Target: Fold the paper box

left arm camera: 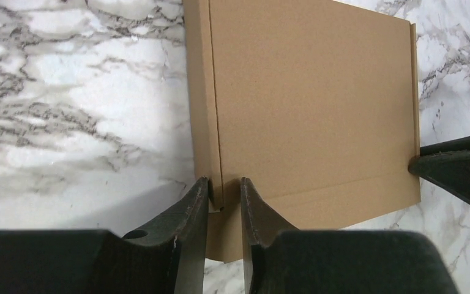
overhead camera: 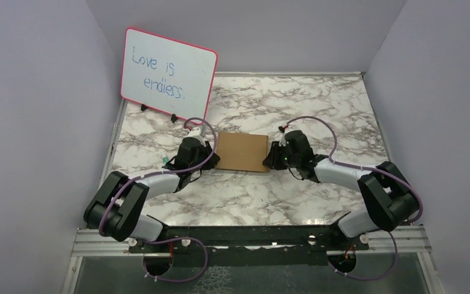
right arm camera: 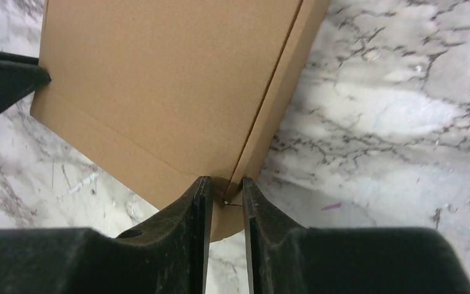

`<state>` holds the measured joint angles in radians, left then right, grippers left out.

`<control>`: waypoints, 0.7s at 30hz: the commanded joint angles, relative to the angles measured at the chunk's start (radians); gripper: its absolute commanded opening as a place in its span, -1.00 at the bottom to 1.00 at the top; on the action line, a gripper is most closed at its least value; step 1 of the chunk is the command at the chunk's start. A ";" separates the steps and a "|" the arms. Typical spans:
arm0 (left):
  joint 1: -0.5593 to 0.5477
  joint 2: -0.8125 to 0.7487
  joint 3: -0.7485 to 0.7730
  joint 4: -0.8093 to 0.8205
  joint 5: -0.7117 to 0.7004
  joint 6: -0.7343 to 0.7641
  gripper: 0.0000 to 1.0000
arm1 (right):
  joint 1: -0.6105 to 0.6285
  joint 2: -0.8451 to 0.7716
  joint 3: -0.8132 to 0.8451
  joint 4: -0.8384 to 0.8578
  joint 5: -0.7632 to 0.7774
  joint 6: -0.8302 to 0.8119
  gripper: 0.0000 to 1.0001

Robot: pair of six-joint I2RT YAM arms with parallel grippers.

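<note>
Pinching the side flap at its near end, our left gripper has its fingers closed on the paper box. Our right gripper is opening at the opposite flap. From above, the box lies flat at mid-table, with the left gripper at its 9 o'clock and the right at its 3 o'clock. We judge this twin placement is meant to steady both sides so neither springs back during folding. The marble table carries the box, and a whiteboard stands at its 11 o'clock.

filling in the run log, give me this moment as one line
paper box: on marble table | left claw: pinching its left edge | right claw: opening at its right edge
</note>
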<state>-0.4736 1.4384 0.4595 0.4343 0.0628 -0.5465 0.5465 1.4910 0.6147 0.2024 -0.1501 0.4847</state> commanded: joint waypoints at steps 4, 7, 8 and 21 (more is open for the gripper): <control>-0.003 -0.135 0.032 -0.241 -0.090 0.014 -0.43 | 0.029 -0.108 0.067 -0.224 0.028 -0.122 -0.25; -0.002 -0.171 0.068 -0.263 -0.108 0.020 -0.22 | 0.048 -0.128 0.111 -0.253 0.040 -0.176 -0.09; -0.002 -0.182 0.075 -0.268 -0.115 0.021 -0.16 | 0.058 -0.130 0.124 -0.258 0.039 -0.197 -0.02; 0.003 -0.051 0.125 -0.195 -0.065 0.043 0.29 | 0.347 0.032 0.266 -0.287 0.139 -0.627 0.57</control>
<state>-0.4740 1.3182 0.5434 0.2005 -0.0410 -0.5285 0.7834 1.4452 0.8215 -0.0315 -0.1097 0.0551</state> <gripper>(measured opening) 0.647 0.737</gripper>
